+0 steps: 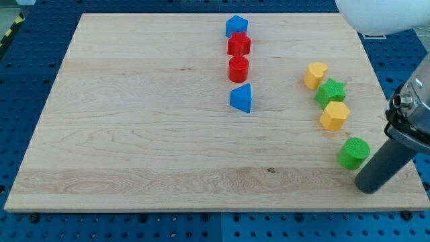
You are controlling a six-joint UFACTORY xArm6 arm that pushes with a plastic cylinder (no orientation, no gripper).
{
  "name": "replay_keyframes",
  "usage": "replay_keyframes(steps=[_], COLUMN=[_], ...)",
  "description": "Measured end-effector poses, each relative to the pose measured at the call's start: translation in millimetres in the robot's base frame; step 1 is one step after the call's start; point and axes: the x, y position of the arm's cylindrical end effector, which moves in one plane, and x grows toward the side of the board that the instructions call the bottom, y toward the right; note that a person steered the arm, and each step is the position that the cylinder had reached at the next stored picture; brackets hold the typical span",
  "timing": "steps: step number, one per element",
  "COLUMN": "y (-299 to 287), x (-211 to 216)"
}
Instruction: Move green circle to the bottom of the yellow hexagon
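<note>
Resting on the wooden counter [134, 134] near the view's bottom right, my tip [367, 186] sits just beside the green circle [353, 152], a little below it and to its right. I cannot tell if the two are touching, but they are very close. No pincer shows on this arm, only a dark rod, so it has hold of nothing. The green circle lies below the yellow hexagon [334, 115], a bit to the right of it, with a small gap between them. Above the yellow hexagon is a green star [330, 91], touching it or almost touching it. Up and to the left of the star sits a yellow heart [315, 75], right next to it. These four blocks make a slanted line down the right side of the counter. Near the middle top is another line of blocks: a blue block [236, 26] at the top, a red block [238, 45] under it, a red circle [238, 69] under that, and a blue block with a pointed top [241, 98] lowest. That line is well apart from my tip.
</note>
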Motion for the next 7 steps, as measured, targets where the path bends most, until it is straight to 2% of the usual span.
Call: replay_keyframes(steps=[1,7], y=[0.0,9.4], x=[-14.5,-34.3])
